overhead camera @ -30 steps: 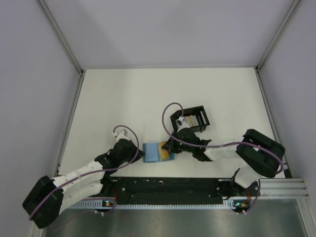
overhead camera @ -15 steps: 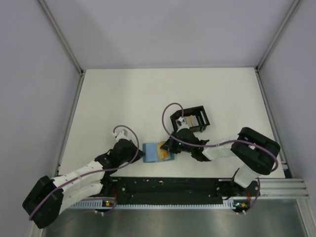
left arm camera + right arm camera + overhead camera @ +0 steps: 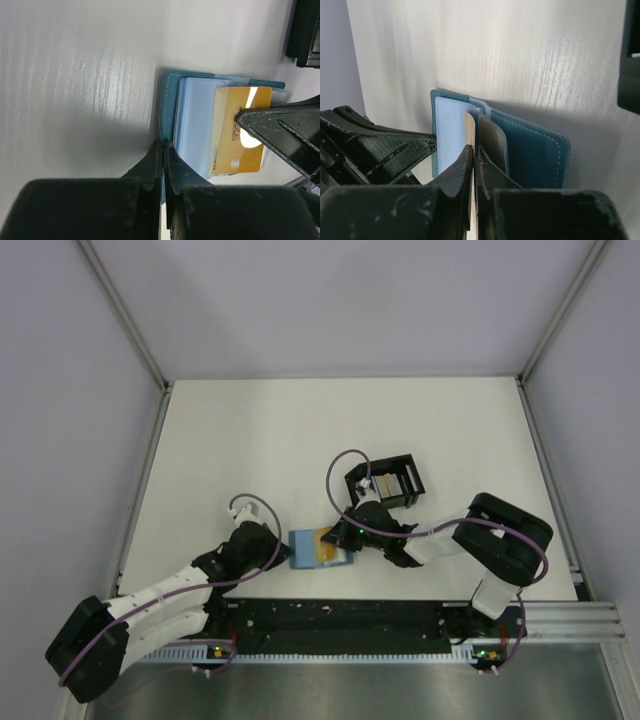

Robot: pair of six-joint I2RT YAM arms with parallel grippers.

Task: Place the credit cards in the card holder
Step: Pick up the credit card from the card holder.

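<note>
The teal-blue card holder (image 3: 304, 548) lies open on the table, its clear sleeves (image 3: 196, 125) fanned up. My left gripper (image 3: 284, 553) is shut on the holder's left cover edge (image 3: 169, 102), pinning it. An orange-yellow credit card (image 3: 234, 145) lies partly over the sleeves. My right gripper (image 3: 342, 540) is shut on that card, which shows edge-on (image 3: 470, 126) between its fingers, at the mouth of a sleeve. More credit cards (image 3: 386, 483) stand in the black tray.
The black open-topped tray (image 3: 408, 461) sits just behind the right gripper, and its corner shows in both wrist views (image 3: 304, 35) (image 3: 631, 55). A black rail (image 3: 340, 618) runs along the near table edge. Grey walls close in both sides.
The right arm's elbow has swung left and its gripper has edged the orange card slightly further over the card holder. The left arm has not moved.
</note>
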